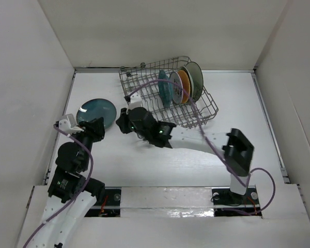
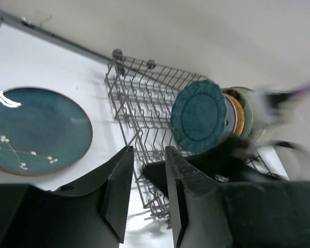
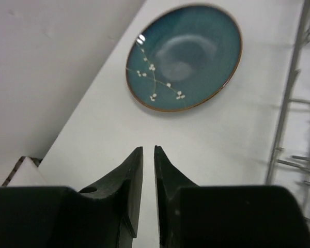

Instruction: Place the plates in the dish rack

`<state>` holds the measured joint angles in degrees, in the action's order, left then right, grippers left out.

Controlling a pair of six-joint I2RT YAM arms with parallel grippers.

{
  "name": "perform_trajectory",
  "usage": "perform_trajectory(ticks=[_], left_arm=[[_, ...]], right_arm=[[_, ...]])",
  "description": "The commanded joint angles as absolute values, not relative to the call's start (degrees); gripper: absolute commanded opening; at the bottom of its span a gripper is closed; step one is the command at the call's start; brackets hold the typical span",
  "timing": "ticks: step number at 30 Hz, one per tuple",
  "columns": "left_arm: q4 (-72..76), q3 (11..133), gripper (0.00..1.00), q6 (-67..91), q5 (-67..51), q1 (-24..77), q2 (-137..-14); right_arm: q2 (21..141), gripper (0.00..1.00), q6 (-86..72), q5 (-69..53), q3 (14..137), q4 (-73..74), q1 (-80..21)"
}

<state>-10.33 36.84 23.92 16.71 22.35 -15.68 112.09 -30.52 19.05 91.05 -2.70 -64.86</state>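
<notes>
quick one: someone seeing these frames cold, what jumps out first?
The dark teal plate lying flat on the white table, left of the dish rack, with both grippers close by. Next, the row of plates on edge in the rack's right half, the teal scalloped plate nearest the arms. The left gripper and right gripper both hold nothing.

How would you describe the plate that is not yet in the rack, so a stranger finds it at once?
Find the grey metal wire dish rack at the back of the white table. Left of it, flat on the table, lies a round dark teal plate. Unlike the plates standing in the rack, it lies alone and shows a thin white blossom branch and a brown rim.
</notes>
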Motion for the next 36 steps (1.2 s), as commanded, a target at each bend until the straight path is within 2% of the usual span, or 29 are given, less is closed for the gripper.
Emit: perform_trajectory(ticks=[1,2,3,6,7,8,9,10,13,14,19,20,21,24,27,36], left_arm=[[-5.8,39.3,0.29,29.2,16.5,22.1,-22.6],[-5.0,39.0,0.29,30.4,16.3,22.1,-24.0],[-4.3,38.8,0.3,31.6,16.2,22.1,-25.6],[-1.7,37.5,0.29,37.7,18.5,22.1,-31.0],[-0.6,36.9,0.25,39.5,19.6,22.1,-32.8],[-0.4,35.5,0.19,43.6,20.9,22.1,-33.3],[-0.3,34.6,0.07,45.7,23.2,22.1,-33.7],[2.4,33.7,0.01,47.3,23.5,21.5,-34.4],[5.3,31.1,0.0,52.4,18.9,15.0,-37.0],[6.0,30.2,0.0,53.1,16.5,9.5,-38.0],[10.5,26.4,0.27,55.0,1.9,-8.9,-44.2],[11.7,24.0,0.36,55.3,0.6,-11.4,-44.3],[12.5,23.0,0.51,55.5,-2.3,-13.7,-44.5],[13.6,20.0,0.69,54.9,-5.8,-21.0,-46.0],[15.0,18.5,0.73,53.8,-5.5,-23.2,-48.7],[26.3,16.4,0.67,56.5,-5.3,-23.2,-62.3]], right_arm=[[98.4,0.15,-23.0,18.5,83.3,-11.5,-66.6],[95.8,0.03,-22.5,18.8,80.5,-12.0,-67.1],[90.9,0.0,-22.2,18.9,77.8,-12.2,-68.2],[82.1,0.0,-21.5,18.9,67.2,-12.8,-69.7],[80.3,0.0,-21.6,18.6,62.5,-12.9,-70.3],[78.3,0.0,-21.7,18.6,60.3,-12.7,-70.3],[76.4,0.0,-21.7,18.6,58.3,-12.6,-70.3],[72.9,0.0,-21.7,18.6,56.4,-12.5,-70.3],[67.9,0.0,-20.9,19.2,50.7,-12.3,-70.3],[65.1,0.01,-20.5,19.2,49.1,-12.0,-70.3],[58.1,0.04,-17.8,19.3,45.4,-12.0,-70.3],[57.1,0.06,-17.0,19.4,44.9,-11.7,-70.3],[55.7,0.06,-16.7,19.3,44.5,-11.6,-70.3],[53.0,0.09,-16.6,19.3,42.8,-11.7,-70.3],[52.0,0.11,-17.4,17.3,40.8,-13.4,-69.8],[52.8,0.14,-18.5,14.4,39.4,-14.3,-68.7]])
